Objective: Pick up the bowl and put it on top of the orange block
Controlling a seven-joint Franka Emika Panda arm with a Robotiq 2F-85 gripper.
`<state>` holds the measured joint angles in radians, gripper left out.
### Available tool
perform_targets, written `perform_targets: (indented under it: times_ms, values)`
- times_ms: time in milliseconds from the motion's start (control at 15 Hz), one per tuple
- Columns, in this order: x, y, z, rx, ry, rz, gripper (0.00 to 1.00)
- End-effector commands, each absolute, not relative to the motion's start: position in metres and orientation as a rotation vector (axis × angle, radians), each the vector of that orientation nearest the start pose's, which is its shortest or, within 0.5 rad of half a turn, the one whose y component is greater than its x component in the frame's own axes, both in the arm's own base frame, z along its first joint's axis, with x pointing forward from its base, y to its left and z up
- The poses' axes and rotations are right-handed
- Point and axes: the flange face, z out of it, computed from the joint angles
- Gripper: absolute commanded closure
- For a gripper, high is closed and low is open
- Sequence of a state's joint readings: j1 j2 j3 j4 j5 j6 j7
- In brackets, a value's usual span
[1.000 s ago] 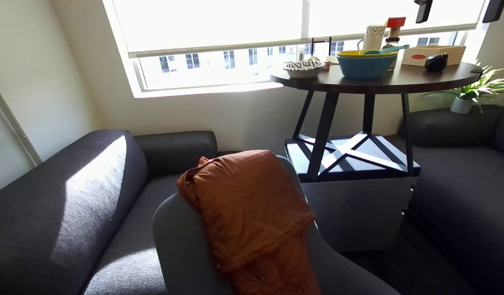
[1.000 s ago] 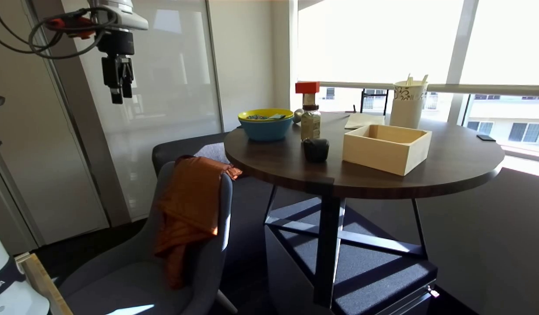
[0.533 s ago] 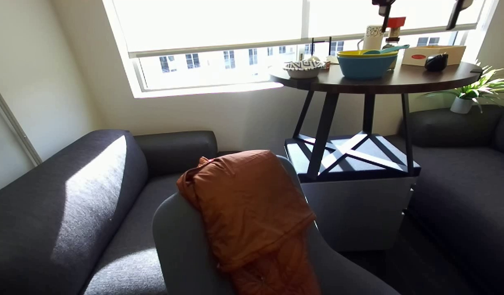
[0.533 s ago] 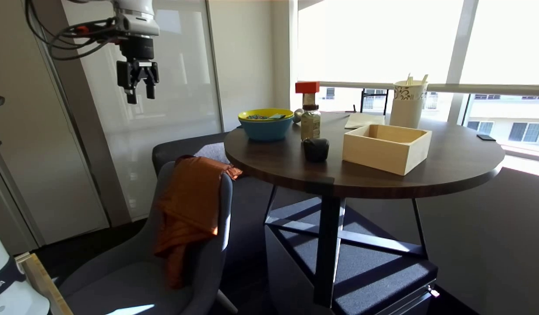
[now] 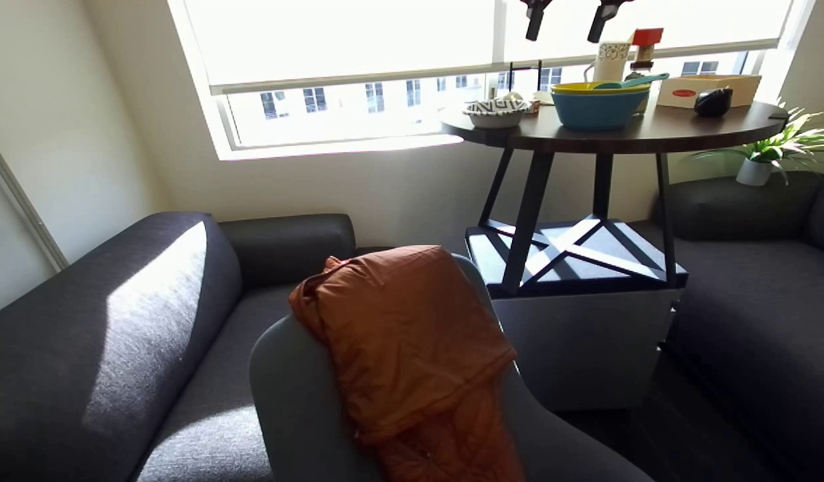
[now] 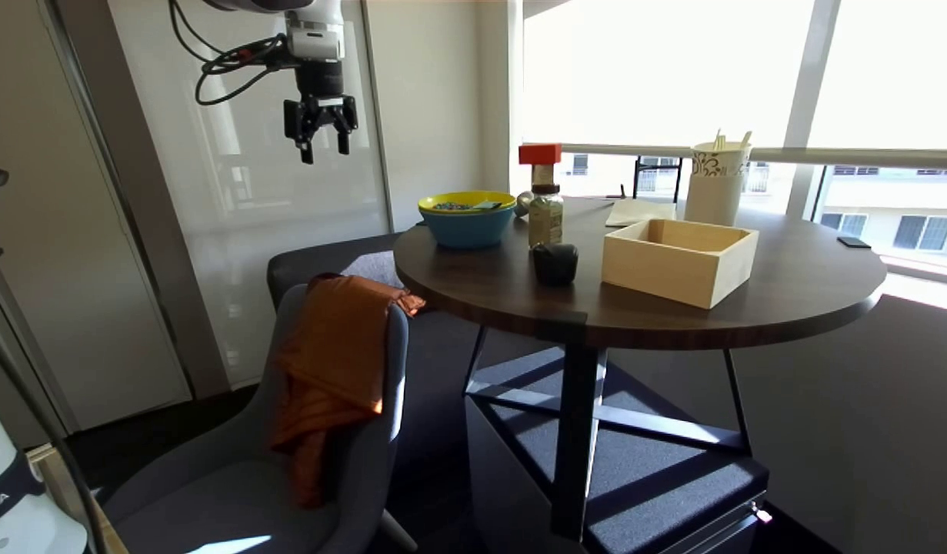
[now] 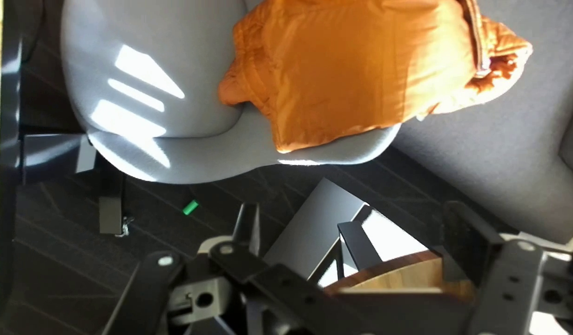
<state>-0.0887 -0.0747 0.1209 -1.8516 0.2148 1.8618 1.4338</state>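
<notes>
The round table (image 6: 804, 288) carries a blue bowl (image 5: 596, 110) with a yellow bowl (image 6: 473, 196) nested in it and a teal spoon (image 5: 642, 80) across the rim; a bottle (image 6: 546, 223) stands beside them, and further along come a black object (image 6: 555, 265), an open wooden box (image 6: 658, 269) and a white cup (image 6: 715, 192). The shallow pale bowl (image 5: 497, 119) with dark zigzags, the best match for the task's bowl, sits near the table's rim in an exterior view, beside the blue bowl. The orange-red block (image 6: 540, 154) appears directly above the bottle in both exterior views; what bears it is hard to tell. The gripper (image 6: 325, 156) hangs higher than the bowls' rims, its jaws well apart; in the wrist view the table's edge shows between them. In an exterior view it is left of the table, well apart from the blue bowl, with a grey chair (image 7: 212, 158) below; the chair's back, draped with an orange garment (image 7: 351, 70), rises close to the rim. A flat dark thing (image 6: 853, 241) lies near the tabletop's edge. Beneath, sunlight stripes a dark box (image 6: 673, 481); a bright window (image 5: 331, 120) stands behind.
</notes>
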Motion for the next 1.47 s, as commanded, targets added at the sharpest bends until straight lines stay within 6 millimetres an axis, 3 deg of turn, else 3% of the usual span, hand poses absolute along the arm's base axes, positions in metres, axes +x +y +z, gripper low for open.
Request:
perform_targets:
  times_ms: [0, 400, 800, 1067, 1267, 1400]
  values:
    - [0.559, 0.032, 0.561, -2.134, 1.995, 0.091, 0.00]
    - [0.571, 0.032, 0.551, -2.121, 2.025, 0.103, 0.00]
    - [0.628, -0.003, 0.524, -1.904, 2.127, -0.379, 0.00]
    - [0.648, -0.014, 0.496, -1.951, 2.178, -0.568, 0.00]
    - [0.653, -0.013, 0.478, -1.996, 2.190, -0.592, 0.05]
    - [0.656, -0.010, 0.473, -1.991, 2.178, -0.583, 0.16]
